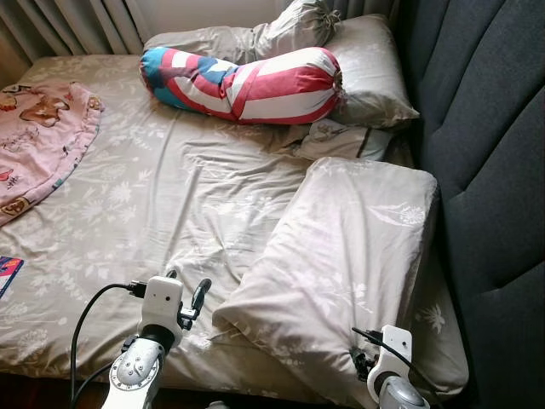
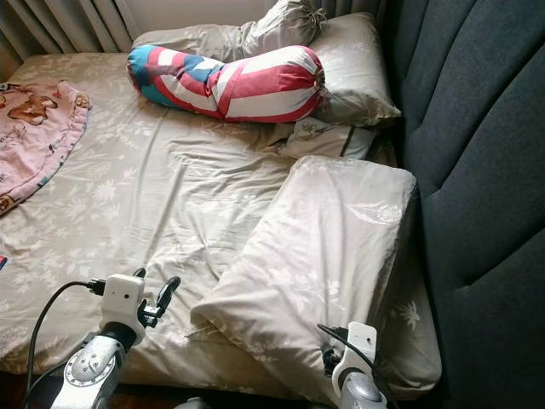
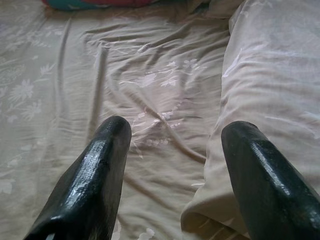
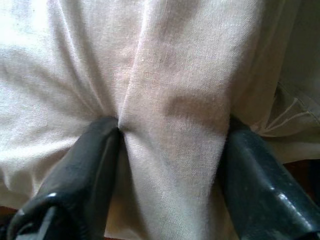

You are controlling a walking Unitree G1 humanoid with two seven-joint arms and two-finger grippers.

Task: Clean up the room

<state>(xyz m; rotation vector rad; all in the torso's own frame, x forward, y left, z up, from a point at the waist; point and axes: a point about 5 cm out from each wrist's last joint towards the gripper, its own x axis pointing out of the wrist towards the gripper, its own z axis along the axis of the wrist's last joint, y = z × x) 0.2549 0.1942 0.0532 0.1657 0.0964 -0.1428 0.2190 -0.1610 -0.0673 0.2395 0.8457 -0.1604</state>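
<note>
A large beige floral pillow (image 1: 349, 256) lies askew on the bed's near right side, against the dark headboard (image 1: 485, 128). My left gripper (image 3: 175, 130) hovers open well above the sheet (image 1: 170, 196), with the pillow's near left corner (image 3: 210, 215) by one fingertip and nothing between its fingers. My right gripper (image 4: 170, 125) stands open at the pillow's near edge. A ridge of the pillow's fabric (image 4: 170, 90) bulges between its two fingers (image 4: 90, 160). The right wrist (image 1: 393, 345) shows at the pillow's front right corner.
A red, white and blue bolster (image 1: 247, 81) lies across the far end, with beige pillows (image 1: 366, 68) behind it and a smaller cushion (image 1: 341, 141) below. A pink blanket (image 1: 38, 136) covers the far left. A colourful flat item (image 1: 7, 273) lies at the left edge.
</note>
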